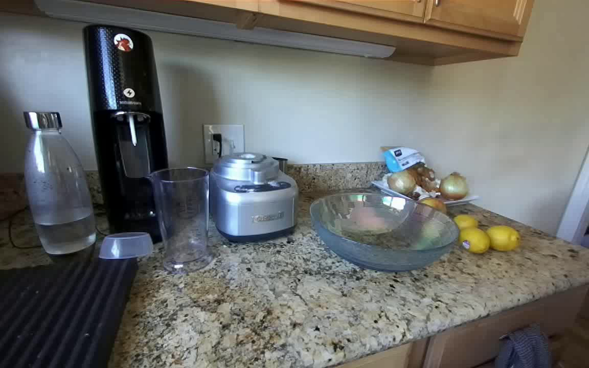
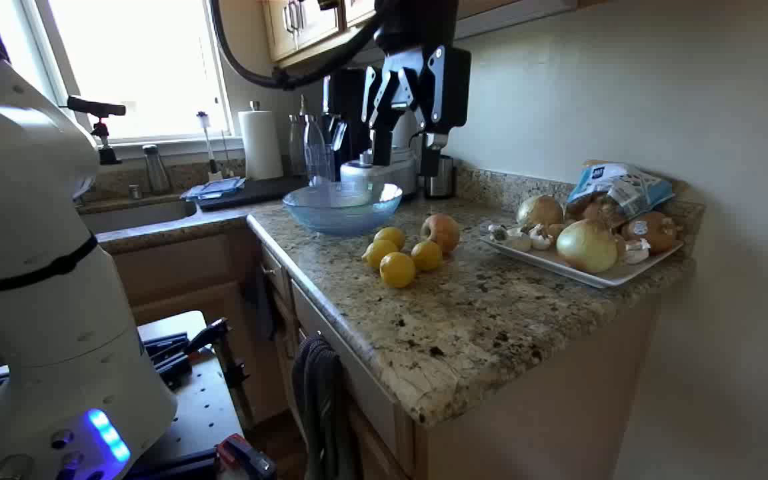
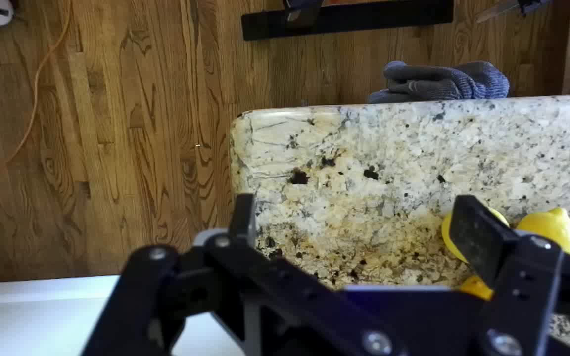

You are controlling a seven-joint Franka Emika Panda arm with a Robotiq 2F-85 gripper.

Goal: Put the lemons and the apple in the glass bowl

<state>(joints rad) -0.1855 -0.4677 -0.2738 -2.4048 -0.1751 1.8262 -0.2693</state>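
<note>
So far as I can see, none of the job is done: no fruit lies in the glass bowl [image 1: 384,258], and all of it sits on the granite counter [image 1: 284,306]. In an exterior view the lemons [image 2: 397,269] huddle on the near side of the bowl, toward the right, with the apple [image 2: 441,233] just beyond and to the right of them; whether it touches one I can't tell. The gripper [image 2: 406,152] hangs well above the counter, jaws spread wide, nothing between them. So every piece is left to move, and I'd judge the first grasp is yet to come.

Counting up, I make it four lemons, though only three lemons [image 1: 504,238] show in an exterior view where the bowl may hide another. There is one apple, one glass bowl and one gripper. Over to the right stands one white tray [image 2: 544,262] of onions [image 2: 589,247], too crowded for me to number surely.
</note>
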